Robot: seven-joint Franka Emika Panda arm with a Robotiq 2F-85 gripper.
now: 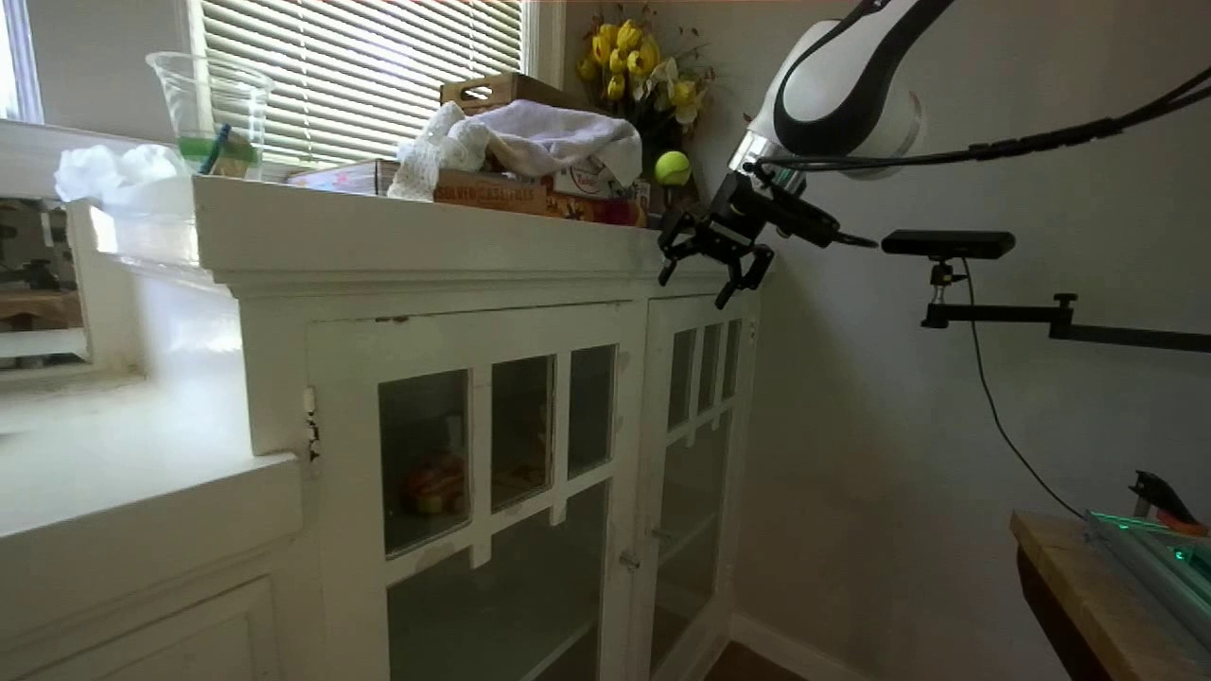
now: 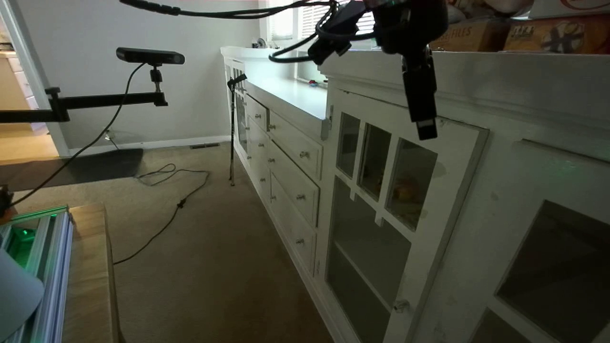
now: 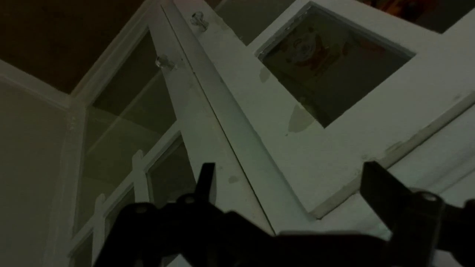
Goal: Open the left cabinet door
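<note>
Gripper (image 1: 694, 289) hangs, angled down, near the top of the cabinet (image 1: 426, 232), fingers (image 3: 382, 193) spread wide; in the wrist view the left door (image 3: 323, 144) and right door (image 3: 159, 147) show between them. Whether it touches, I cannot tell. In both exterior views the left door sits in the cabinet front, closed or barely ajar, unclear which. Boxes (image 1: 492, 192), cloth (image 1: 568, 132) and cup (image 1: 213, 104) rest on top; brown carpet (image 2: 214, 267) lies below.

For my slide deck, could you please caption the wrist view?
The open tool before the left cabinet door and its glass-paned twin, each with a knob.
</note>
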